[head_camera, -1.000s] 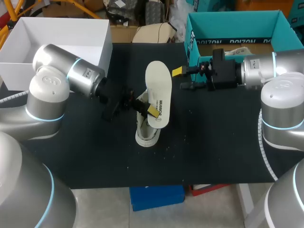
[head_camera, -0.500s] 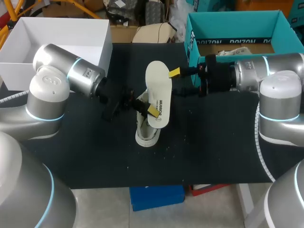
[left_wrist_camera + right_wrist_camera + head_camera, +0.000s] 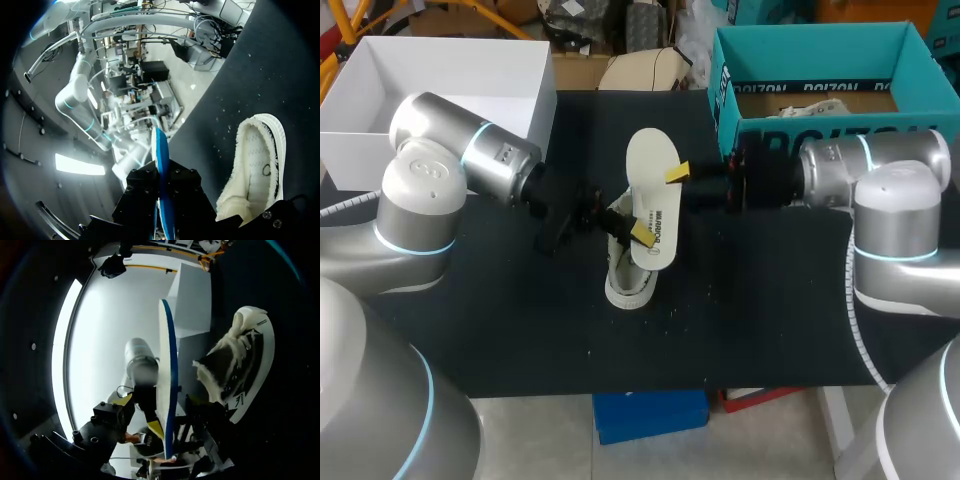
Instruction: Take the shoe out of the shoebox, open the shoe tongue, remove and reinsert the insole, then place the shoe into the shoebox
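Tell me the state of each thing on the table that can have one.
shoe: out of the shoebox, on the table, insole removed.
insole: out of the shoe, held roughly flat.
left gripper: shut on the insole.
right gripper: open, fingers either side of the insole's edge.
teal shoebox: open, another shoe inside.
white box: open on top.

Left arm (image 3: 430,200) and right arm (image 3: 898,170): silver-grey rounded links, bulbous joints, thin light-blue rings at the joints; small dark label (image 3: 505,153) on the left forearm. Left gripper (image 3: 638,232) and right gripper (image 3: 682,184) black, boxy, small screws in housings, yellow fingertips (image 3: 677,172). White ribbed cable (image 3: 855,325) by right arm.
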You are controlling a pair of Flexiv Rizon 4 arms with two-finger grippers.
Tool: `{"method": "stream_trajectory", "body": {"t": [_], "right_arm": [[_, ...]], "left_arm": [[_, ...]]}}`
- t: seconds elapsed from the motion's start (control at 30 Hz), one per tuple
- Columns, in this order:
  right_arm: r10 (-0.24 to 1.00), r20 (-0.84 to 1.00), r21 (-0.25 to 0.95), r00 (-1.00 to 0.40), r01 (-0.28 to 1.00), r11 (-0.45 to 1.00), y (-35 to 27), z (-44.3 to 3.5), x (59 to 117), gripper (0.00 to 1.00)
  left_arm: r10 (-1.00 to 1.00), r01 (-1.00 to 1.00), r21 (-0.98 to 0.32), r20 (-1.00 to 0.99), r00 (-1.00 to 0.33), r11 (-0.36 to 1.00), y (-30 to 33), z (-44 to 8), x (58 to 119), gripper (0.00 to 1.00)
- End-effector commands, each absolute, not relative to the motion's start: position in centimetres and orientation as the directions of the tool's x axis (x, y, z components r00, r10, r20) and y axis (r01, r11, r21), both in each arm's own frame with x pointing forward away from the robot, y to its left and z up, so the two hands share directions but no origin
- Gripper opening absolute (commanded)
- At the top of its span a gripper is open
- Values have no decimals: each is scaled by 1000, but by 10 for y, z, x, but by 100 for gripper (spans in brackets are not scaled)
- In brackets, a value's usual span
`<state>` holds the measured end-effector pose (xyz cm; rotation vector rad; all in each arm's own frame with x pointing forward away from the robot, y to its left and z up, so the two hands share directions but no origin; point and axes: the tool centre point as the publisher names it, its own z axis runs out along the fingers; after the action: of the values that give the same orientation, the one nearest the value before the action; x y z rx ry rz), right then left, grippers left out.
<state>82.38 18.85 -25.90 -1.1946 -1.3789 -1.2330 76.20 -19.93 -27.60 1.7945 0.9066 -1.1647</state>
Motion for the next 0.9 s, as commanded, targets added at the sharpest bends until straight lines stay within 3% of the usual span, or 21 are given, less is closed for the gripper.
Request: {"method": "stream_trajectory", "body": {"t": [0.03, 0.9], "right_arm": [[80, 989, 119, -120, 993, 19, 195, -265, 823, 49], [88, 989, 118, -122, 992, 49, 199, -268, 854, 40]], "left_arm": [[143, 872, 235, -936, 323, -430, -200, -276, 762, 0], [143, 872, 235, -936, 323, -430, -200, -276, 762, 0]]}}
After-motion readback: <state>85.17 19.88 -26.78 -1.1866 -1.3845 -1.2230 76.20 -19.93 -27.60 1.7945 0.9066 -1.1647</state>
